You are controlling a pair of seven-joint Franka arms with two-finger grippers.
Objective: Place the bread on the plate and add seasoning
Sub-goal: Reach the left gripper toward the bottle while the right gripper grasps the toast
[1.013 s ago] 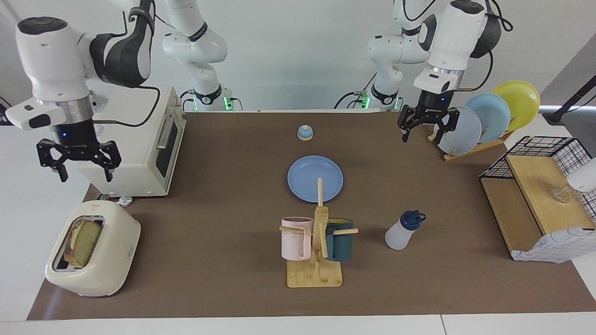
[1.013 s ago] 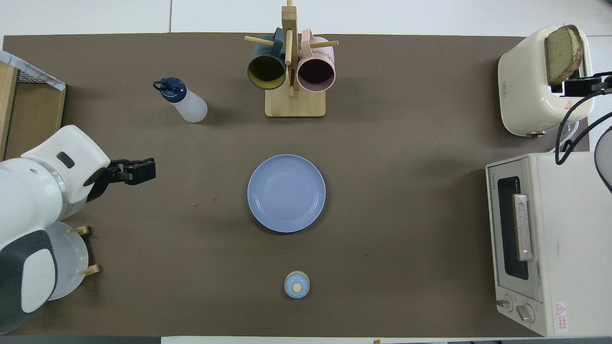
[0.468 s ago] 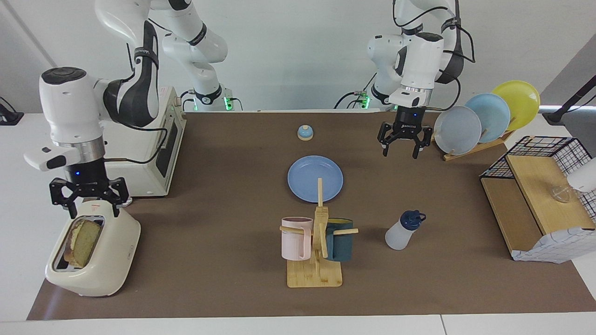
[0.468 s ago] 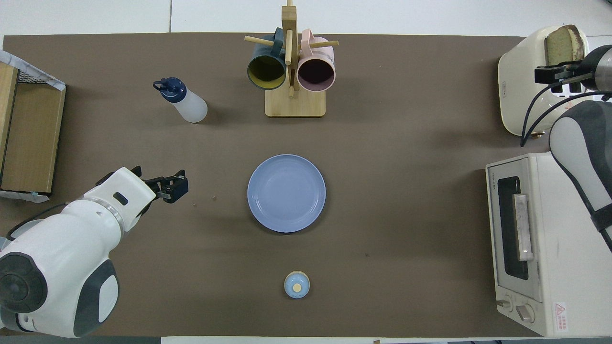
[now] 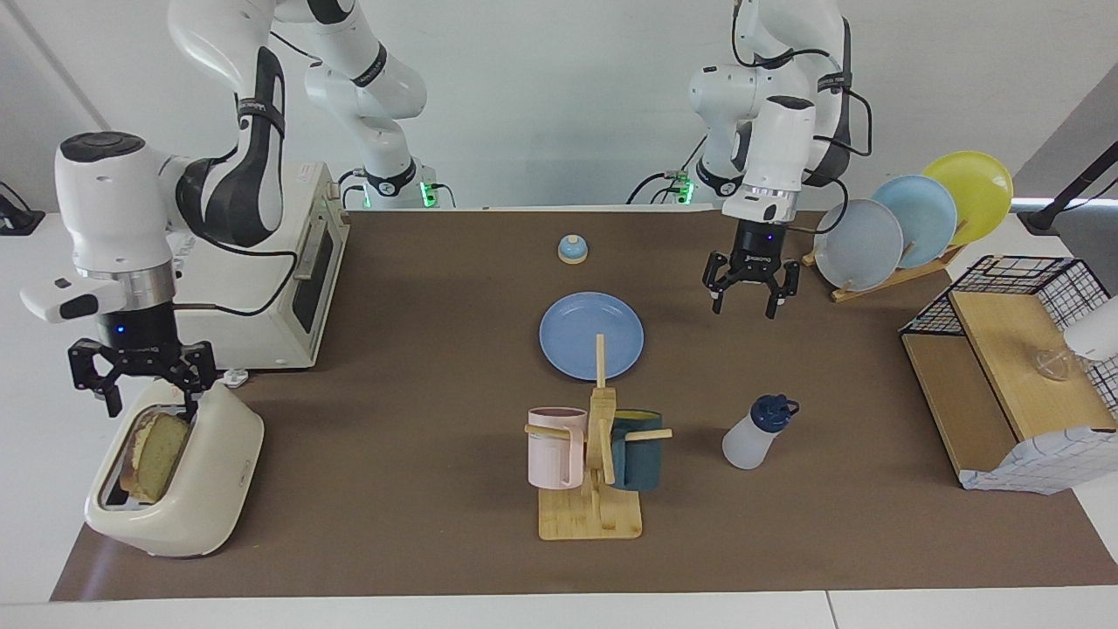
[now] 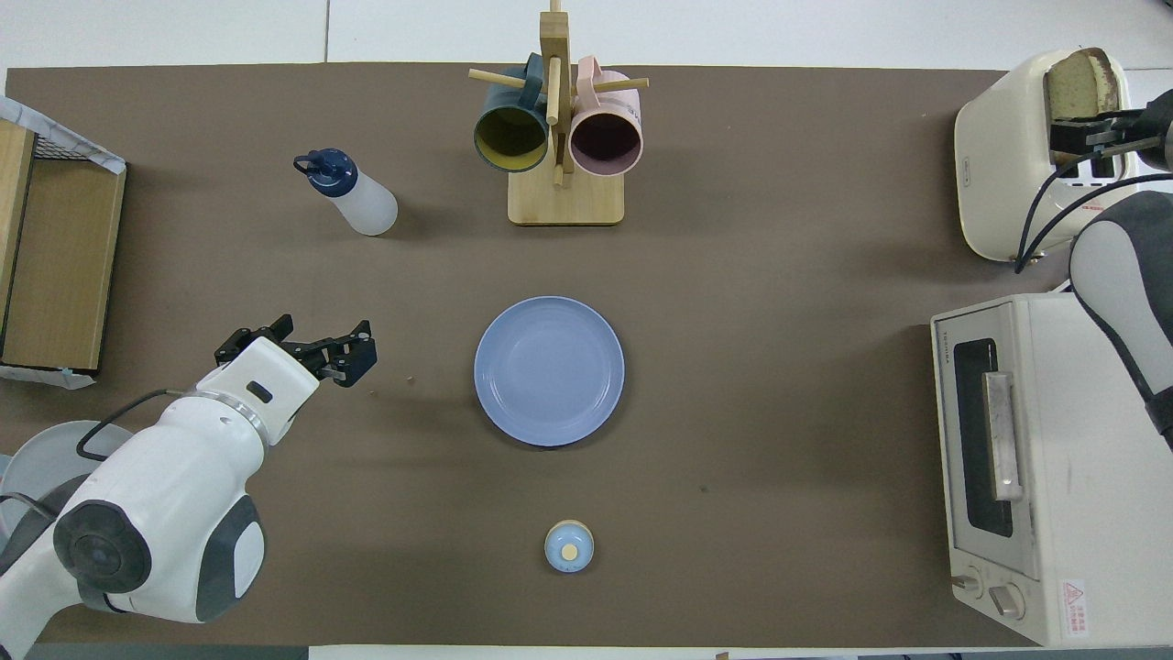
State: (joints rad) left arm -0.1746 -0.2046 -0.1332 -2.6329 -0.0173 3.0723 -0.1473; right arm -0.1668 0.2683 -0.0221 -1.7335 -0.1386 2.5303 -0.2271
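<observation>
Cream plastic marks the starting point: the toaster (image 5: 175,472) sits at the right arm's end of the table with the bread (image 5: 157,454) standing upright in its slot, crust proud of the top, presumably so it can be pinched from above. The right gripper (image 5: 144,397) hangs over that slot with its fingers spread wide on either side of the slice's upper edge; they hold nothing yet, and the spread looks chosen to straddle the bread's thickness. Just beside the toaster, nearer the robots, stands the white toaster oven (image 5: 262,279).

Mid-table lies the plate (image 5: 591,335), flat and bare, well apart from both appliances, so either arm can reach it. A small bell (image 5: 572,249) sits nearer the robots than the plate, and the wooden mug rack (image 5: 594,472) with a pink mug (image 5: 555,447) and a dark teal mug (image 5: 638,450) stands farther from them.

Toward the left arm's end, the left gripper (image 5: 748,288) hovers over bare table between the plate and the dish rack (image 5: 891,240), fingers fully open and empty, apparently waiting its turn. The seasoning (image 5: 755,432) stands on the table, upright, beside the mug rack and farther from the robots than that gripper. At the table's edge sits a wire basket with wooden shelves (image 5: 1004,367).
</observation>
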